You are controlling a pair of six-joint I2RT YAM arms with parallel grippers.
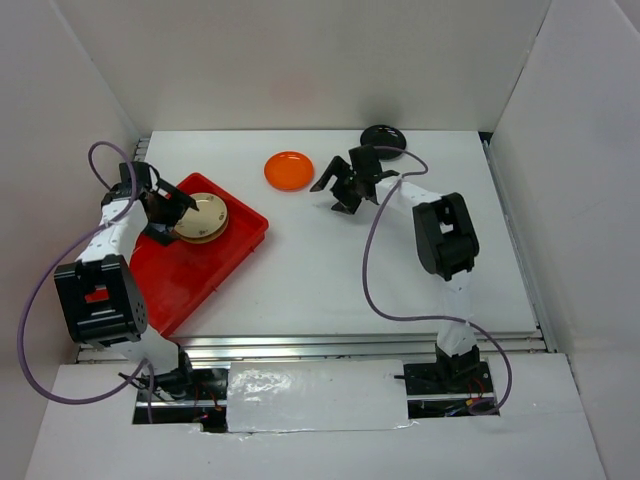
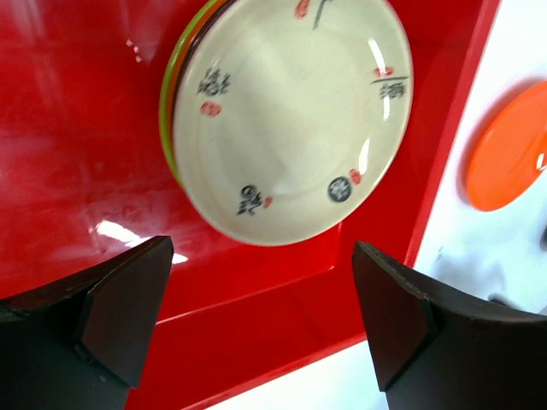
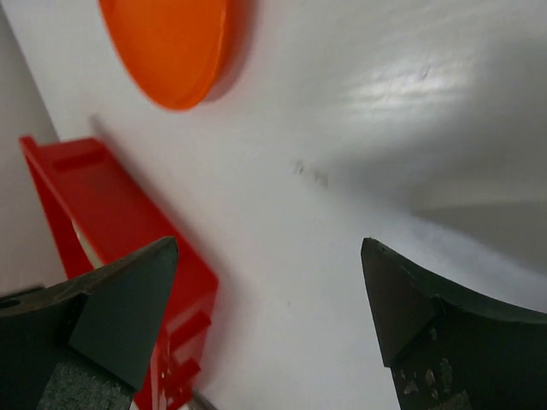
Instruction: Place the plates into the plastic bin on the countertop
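Note:
A red plastic bin (image 1: 215,262) lies at the left of the white countertop (image 1: 400,270). In it sits a stack of plates topped by a cream plate (image 1: 203,216) with small motifs; a lime green rim (image 2: 167,111) shows under it in the left wrist view. My left gripper (image 1: 172,214) is open and empty, just left of the stack, above the bin (image 2: 256,325). An orange plate (image 1: 288,170) lies on the countertop; it also shows in both wrist views (image 2: 506,159) (image 3: 167,44). A black plate (image 1: 384,137) lies at the back. My right gripper (image 1: 336,190) is open and empty, right of the orange plate.
White walls enclose the countertop on three sides. A metal rail (image 1: 360,346) runs along the near edge. Purple cables loop from both arms. The bin's corner (image 3: 111,222) shows in the right wrist view.

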